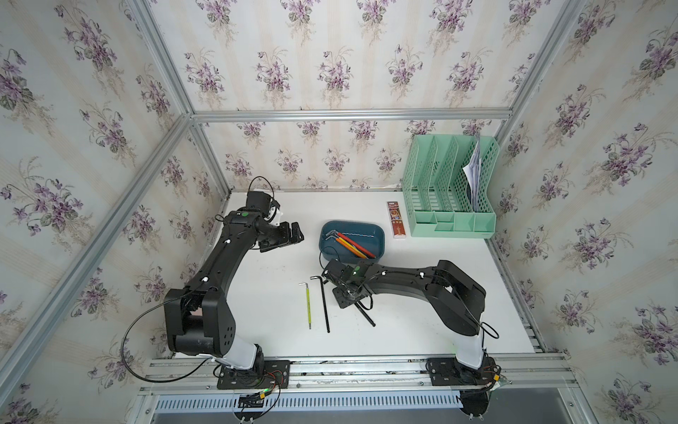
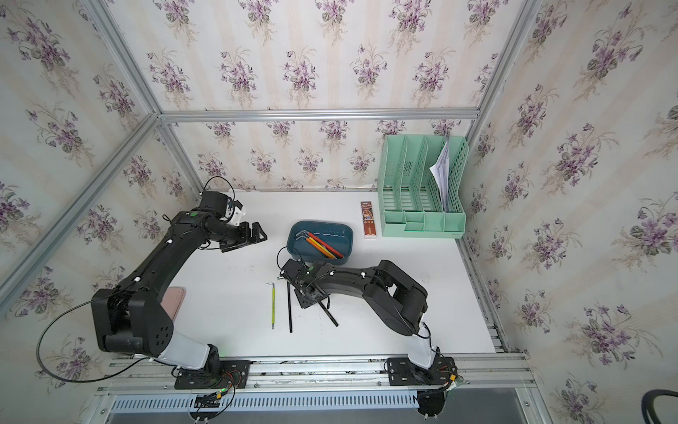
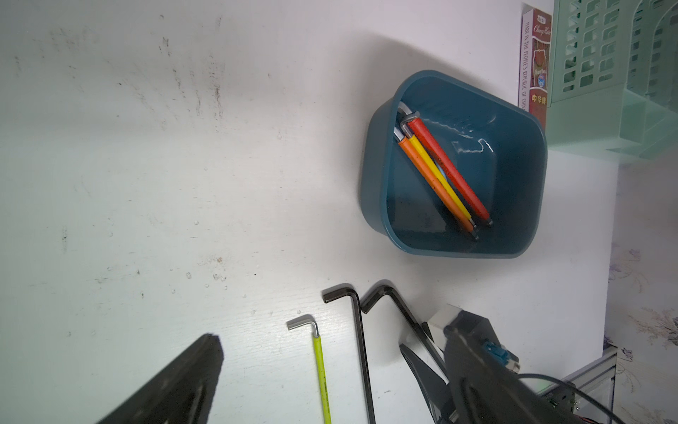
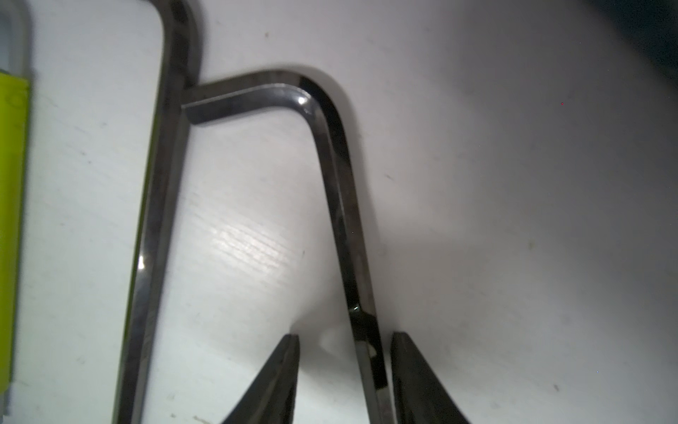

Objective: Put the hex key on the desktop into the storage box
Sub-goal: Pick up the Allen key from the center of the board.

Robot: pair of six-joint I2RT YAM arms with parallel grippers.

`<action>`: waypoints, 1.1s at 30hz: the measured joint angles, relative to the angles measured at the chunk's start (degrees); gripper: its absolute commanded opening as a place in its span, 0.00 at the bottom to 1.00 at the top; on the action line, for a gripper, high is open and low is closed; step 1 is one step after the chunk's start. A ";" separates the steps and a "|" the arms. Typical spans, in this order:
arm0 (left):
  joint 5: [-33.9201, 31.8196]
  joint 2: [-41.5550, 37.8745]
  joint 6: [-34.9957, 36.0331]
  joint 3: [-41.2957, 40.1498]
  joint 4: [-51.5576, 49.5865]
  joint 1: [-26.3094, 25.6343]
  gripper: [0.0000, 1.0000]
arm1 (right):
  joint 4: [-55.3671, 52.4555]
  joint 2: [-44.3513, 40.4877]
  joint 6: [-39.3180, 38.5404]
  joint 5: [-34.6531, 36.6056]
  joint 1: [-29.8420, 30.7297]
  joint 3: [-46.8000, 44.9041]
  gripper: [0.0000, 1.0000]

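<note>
On the surface [image 1: 422, 312], just on the robot's side of the storage box [image 1: 381, 240], a black hex key [image 4: 345, 205] is lying flat under the right arm's wrist. The right claw [image 4: 345, 336] is standing apart around its long shaft. One finger is nearly touching it and the other is showing a clear gap, so nothing is clamped. In both top views the wrist is hiding most of this key, with only its lower end sticking out.

Its short arm's tip is appearing to touch the shaft of a longer black key [image 1: 325, 304] just beside it, but the close wrist view is too blurry to be sure. A green-sleeved key [image 1: 308, 308] is lying near and parallel, cut off at the right wrist view's edge.

Inside the box, a red key [image 3: 449, 170], a yellow key [image 3: 436, 172] and an orange key [image 3: 422, 165] are lying diagonally together. A bit of blue is showing under them, unidentifiable.

The left claw [image 1: 298, 235] is hovering to the left of the box, holding nothing. Its fingers are looking apart, though in the left wrist view one finger [image 3: 183, 378] is blurred and cropped and the other is merging with the right arm.

A mint file organiser [image 1: 447, 220] is standing in the far right corner with papers [image 1: 473, 169] in it. A flat red-brown pack [image 1: 397, 220] is lying between it and the box. A pink object [image 2: 174, 301] is peeking out from behind the left arm, mostly hidden.
</note>
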 measured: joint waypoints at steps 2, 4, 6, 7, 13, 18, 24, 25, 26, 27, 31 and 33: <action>0.00 0.15 0.00 0.00 0.00 0.00 0.99 | 1.77 -0.09 0.04 0.63 0.02 -1.27 0.37; 0.00 0.37 0.00 0.00 0.00 0.00 0.99 | 4.11 -0.28 0.09 1.36 0.04 -2.34 0.27; 0.00 0.59 0.00 0.00 0.02 0.00 0.99 | 7.23 -0.42 0.42 2.38 0.04 -3.41 0.16; 0.02 0.70 0.00 0.00 0.02 0.00 0.99 | 8.63 -0.50 0.42 2.64 0.04 -3.89 0.12; 0.87 1.62 -0.04 -0.02 0.15 0.00 0.99 | 11.91 -2.05 0.68 4.90 0.07 -5.99 0.00; 0.85 1.57 -0.04 -0.15 0.24 0.00 0.99 | 6.12 -6.71 0.44 8.41 -0.09 -7.91 0.00; 0.83 1.66 -0.04 -0.46 0.44 0.00 0.99 | 4.55 -14.29 -1.33 9.75 -1.70 -6.62 0.00; 0.83 1.75 -0.07 -0.55 0.44 0.00 0.99 | 4.44 -15.10 -1.81 9.70 -2.29 -6.05 0.00; 0.83 1.90 -0.07 -0.57 0.44 0.00 0.99 | 4.33 -15.80 -2.56 9.68 -2.71 -5.55 0.00; 0.83 2.14 -0.07 -0.57 0.46 0.00 0.99 | 4.15 -16.79 -3.26 9.64 -3.30 -4.92 0.00; 0.81 2.36 -0.07 -0.57 0.46 0.00 0.99 | 4.11 -19.54 -7.23 8.20 -6.21 -2.23 0.00; 0.81 2.27 -0.07 -0.57 0.46 0.00 0.99 | 4.35 -19.89 -9.16 7.19 -8.04 -0.87 0.00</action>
